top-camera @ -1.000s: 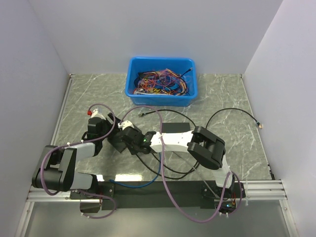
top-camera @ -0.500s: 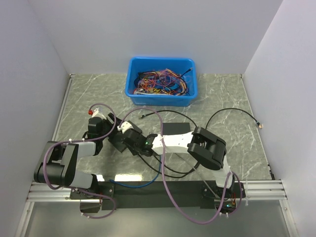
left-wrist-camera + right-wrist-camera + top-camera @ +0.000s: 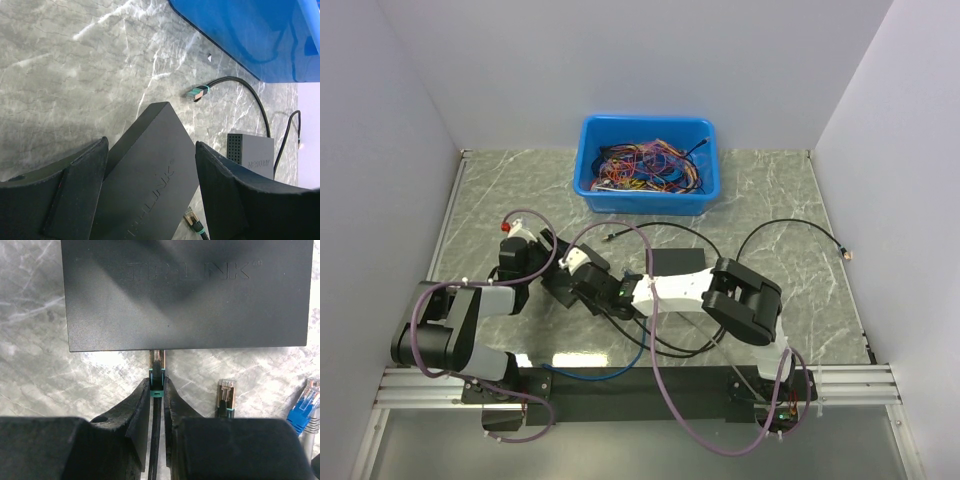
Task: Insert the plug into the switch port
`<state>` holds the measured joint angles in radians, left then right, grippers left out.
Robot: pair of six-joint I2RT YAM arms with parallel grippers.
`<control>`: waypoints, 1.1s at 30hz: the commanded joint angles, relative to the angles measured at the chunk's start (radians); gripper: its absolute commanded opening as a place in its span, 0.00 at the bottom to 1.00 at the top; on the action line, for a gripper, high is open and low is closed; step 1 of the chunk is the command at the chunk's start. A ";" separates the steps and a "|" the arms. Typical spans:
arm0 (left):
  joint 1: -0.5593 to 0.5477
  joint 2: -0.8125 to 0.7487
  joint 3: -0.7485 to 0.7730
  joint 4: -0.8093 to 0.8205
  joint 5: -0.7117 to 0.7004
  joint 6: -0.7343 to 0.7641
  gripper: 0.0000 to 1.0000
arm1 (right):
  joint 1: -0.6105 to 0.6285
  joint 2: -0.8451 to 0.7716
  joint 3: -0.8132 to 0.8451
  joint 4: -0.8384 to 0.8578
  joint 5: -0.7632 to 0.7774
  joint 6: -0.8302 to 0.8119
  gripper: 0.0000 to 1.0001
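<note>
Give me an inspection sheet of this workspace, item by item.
Surface: marbled grey-green table.
Job's things: plug tip at the switch edge; seating not visible.
Clutter: blue bin of wires; second black box.
Pincers: right pincer shut on plug; left pincer astride switch, contact unclear.
Cables: loose black cable; spare plug; blue plug.
Surroundings: plain white walls.

The grey marbled worktop [image 3: 770, 200] carries a blue bin [image 3: 650, 203] of wires at 12 o'clock. A dark switch box [image 3: 150, 170] lies flat toward 9, a second black box [image 3: 675, 259] near the middle. Black cable [image 3: 790, 225] loops toward 3, and blue cable [image 3: 590, 375] lies at 6.
</note>
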<state>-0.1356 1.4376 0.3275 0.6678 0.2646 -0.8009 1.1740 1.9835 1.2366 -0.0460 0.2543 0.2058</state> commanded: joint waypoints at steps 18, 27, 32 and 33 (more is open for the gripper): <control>-0.179 0.038 -0.125 -0.004 0.108 -0.050 0.74 | -0.099 -0.107 -0.104 0.336 -0.058 -0.157 0.00; -0.268 0.159 -0.179 0.105 0.104 -0.081 0.72 | -0.134 -0.098 -0.088 0.402 -0.125 -0.241 0.00; -0.292 0.228 -0.217 0.197 0.101 -0.118 0.71 | -0.135 -0.086 -0.057 0.448 -0.046 -0.240 0.00; -0.300 0.251 -0.225 0.216 0.102 -0.126 0.71 | -0.135 -0.075 -0.051 0.455 -0.021 -0.237 0.00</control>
<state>-0.3408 1.5929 0.1982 1.1286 0.1474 -0.8356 1.0817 1.9057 1.0946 0.0986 0.0902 0.0238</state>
